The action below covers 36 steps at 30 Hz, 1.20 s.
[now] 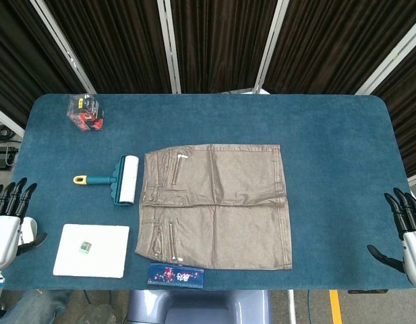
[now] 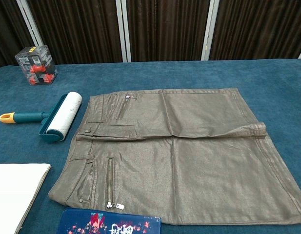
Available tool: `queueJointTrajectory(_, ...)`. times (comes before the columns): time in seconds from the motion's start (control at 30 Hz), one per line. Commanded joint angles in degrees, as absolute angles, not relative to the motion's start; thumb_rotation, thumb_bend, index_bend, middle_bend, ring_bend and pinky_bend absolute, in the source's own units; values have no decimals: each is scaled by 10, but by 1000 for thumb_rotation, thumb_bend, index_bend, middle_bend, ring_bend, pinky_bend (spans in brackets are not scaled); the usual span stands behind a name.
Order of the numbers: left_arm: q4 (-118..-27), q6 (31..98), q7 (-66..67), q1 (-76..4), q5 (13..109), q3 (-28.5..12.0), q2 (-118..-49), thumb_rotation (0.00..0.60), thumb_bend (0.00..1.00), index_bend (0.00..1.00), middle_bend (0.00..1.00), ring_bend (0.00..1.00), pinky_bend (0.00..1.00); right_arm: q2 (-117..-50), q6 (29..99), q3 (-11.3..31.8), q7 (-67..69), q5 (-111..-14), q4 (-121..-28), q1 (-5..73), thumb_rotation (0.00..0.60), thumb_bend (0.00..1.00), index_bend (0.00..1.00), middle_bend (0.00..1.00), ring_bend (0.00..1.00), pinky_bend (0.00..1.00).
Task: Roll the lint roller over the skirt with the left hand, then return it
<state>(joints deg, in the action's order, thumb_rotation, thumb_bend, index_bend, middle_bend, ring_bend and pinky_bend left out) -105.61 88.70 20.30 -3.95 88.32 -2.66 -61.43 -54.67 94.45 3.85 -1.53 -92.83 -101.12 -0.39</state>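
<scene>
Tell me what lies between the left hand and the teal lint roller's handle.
Only bare blue tablecloth lies between the left hand and the lint roller, per the head view.

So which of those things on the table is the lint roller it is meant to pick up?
Find the brown skirt spread in the middle of the blue table. Just off its waistband side, towards the robot's left hand, lies the lint roller. It alone has a white drum in a teal frame and a teal handle tipped with yellow.
</scene>
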Motion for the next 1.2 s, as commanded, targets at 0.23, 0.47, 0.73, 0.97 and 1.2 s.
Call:
queueJointTrajectory(0.23, -1052, 869, 202, -47, 861, -32, -616, 600, 0, 0, 0, 0, 0, -544, 937, 37, -6, -926, -1013, -3, 600, 0, 0, 0, 0, 0)
queueJointTrajectory(0.47, -1006, 762, 202, -130, 763, -96, -668, 600, 20, 0, 0, 0, 0, -545, 909, 44, -8, -907, -1013, 13, 600, 0, 0, 0, 0, 0)
queueJointTrajectory(0.73, -850, 646, 195, -236, 674, -146, -795, 600, 375, 130, 51, 4, 2, -549, 879, 60, 2, -868, -1002, 30, 600, 0, 0, 0, 0, 0)
queueJointTrajectory(0.97, -694, 602, 194, -285, 646, -150, -890, 600, 379, 177, 85, 18, 29, -551, 848, 67, -5, -831, -994, 41, 600, 0, 0, 0, 0, 0)
queueJointTrajectory(1.2, -613, 565, 184, -307, 635, -138, -938, 600, 382, 208, 99, 41, 86, -552, 830, 70, -1, -815, -989, 48, 600, 0, 0, 0, 0, 0)
